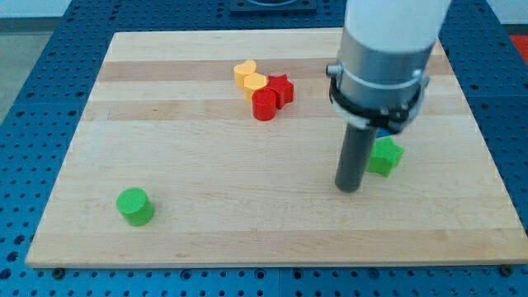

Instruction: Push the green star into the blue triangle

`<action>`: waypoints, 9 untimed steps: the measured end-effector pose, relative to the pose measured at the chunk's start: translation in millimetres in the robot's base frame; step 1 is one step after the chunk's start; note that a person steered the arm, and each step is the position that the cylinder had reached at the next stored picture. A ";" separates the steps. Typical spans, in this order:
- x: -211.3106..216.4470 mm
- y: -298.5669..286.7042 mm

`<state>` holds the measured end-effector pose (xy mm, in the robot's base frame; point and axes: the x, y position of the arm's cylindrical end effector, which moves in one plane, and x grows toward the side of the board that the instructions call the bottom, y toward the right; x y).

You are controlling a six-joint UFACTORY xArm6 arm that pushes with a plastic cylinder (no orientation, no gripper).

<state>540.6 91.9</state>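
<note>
Seven blocks show on the wooden table. The arm carries no jaws, so nothing about them can be told; it ends in a dark rod whose lower end, my tip, rests on the wood just to the view's left of the green star, touching it or nearly so. A sliver of the blue triangle peeks out just above the star, mostly hidden behind the arm's collar. Toward the view's top, a tight cluster sits well apart from the tip: a yellow heart, an orange block, a red cylinder and a red star. A green cylinder stands alone near the view's bottom left.
</note>
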 end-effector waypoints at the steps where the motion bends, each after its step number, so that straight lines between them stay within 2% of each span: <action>1: 11.4 27.7; 2: 6.9 52.6; 4: -5.0 38.2; 6: -45.7 37.2; 7: -44.6 35.6; 8: -6.7 20.7; 9: -4.3 27.2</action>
<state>536.2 119.1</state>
